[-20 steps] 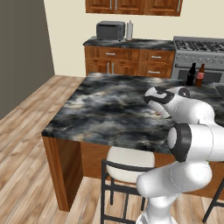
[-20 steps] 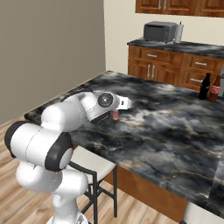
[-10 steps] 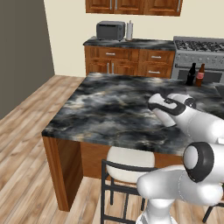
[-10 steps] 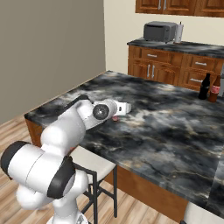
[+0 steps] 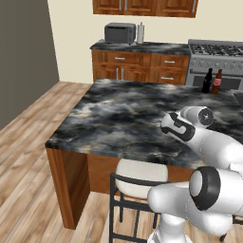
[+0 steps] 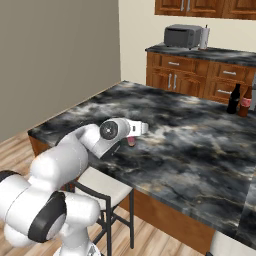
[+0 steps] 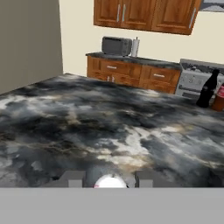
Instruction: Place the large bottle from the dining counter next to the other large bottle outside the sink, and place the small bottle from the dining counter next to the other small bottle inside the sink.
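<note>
My gripper (image 6: 131,139) hovers low over the near part of the dining counter (image 6: 200,145), shut on the small pinkish bottle (image 6: 131,142). In the hand view the bottle's rounded top (image 7: 109,181) sits between the fingertips of the gripper (image 7: 109,183). From the left base view the hand (image 5: 176,127) points left and hides the bottle. The large black bottle (image 5: 207,80) stands upright at the counter's far right, right beside the brown bottle with the red label (image 5: 217,81); the pair shows again as the black bottle (image 7: 208,89) and the brown one (image 7: 220,98). The sink and the other small bottle are out of view.
A white-seated stool (image 5: 140,172) stands at the counter's near edge under my arm. Behind the island run wooden cabinets with a microwave (image 5: 119,33) and a stove (image 5: 216,50). A grey wall (image 6: 55,60) bounds the left side.
The hand has drifted slightly toward the counter's near edge with the small bottle held, while the elbow swung out to the side. The two large bottles have not moved.
</note>
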You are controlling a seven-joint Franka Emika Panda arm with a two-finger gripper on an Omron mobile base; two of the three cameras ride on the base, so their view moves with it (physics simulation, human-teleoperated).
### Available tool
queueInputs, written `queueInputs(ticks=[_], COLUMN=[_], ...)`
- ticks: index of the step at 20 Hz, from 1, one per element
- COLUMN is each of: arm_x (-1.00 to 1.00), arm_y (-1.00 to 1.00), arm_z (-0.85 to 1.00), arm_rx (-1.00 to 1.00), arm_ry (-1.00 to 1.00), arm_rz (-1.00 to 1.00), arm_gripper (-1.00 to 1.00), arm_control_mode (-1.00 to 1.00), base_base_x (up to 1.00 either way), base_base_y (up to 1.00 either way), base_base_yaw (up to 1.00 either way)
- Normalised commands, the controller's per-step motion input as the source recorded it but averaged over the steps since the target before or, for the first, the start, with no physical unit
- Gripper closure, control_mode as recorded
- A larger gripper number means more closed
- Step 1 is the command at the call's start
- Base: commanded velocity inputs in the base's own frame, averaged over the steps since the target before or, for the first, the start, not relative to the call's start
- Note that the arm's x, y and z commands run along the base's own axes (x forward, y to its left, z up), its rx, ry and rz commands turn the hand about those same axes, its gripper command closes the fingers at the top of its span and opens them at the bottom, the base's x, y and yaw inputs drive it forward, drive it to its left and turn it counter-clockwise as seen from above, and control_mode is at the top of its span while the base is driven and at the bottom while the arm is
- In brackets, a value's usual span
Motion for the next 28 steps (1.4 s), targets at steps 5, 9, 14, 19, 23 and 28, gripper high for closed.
queueInputs(ticks=[5, 9, 14, 19, 23, 28], arm_x=[-0.16, -0.27, -0.46, -0.7, -0.45, -0.22], arm_y=[0.0, -0.03, -0.04, -0.01, 0.03, 0.08], arm_z=[0.86, 0.7, 0.26, 0.09, 0.01, 0.0], arm_rx=[0.0, 0.0, 0.07, 0.12, 0.02, 0.0], arm_ry=[0.17, 0.04, 0.03, 0.01, -0.08, -0.12], arm_rz=[-0.02, -0.02, -0.03, -0.05, -0.01, 0.0], arm_gripper=[1.0, 1.0, 1.0, 1.0, 1.0, 1.0], arm_control_mode=[-1.0, -1.0, -1.0, -1.0, -1.0, 1.0], base_base_x=[0.0, 0.0, 0.0, 0.0, 0.0, -0.03], base_base_y=[0.0, 0.0, 0.0, 0.0, 0.0, 0.02], base_base_yaw=[0.0, 0.0, 0.0, 0.0, 0.0, 0.0])
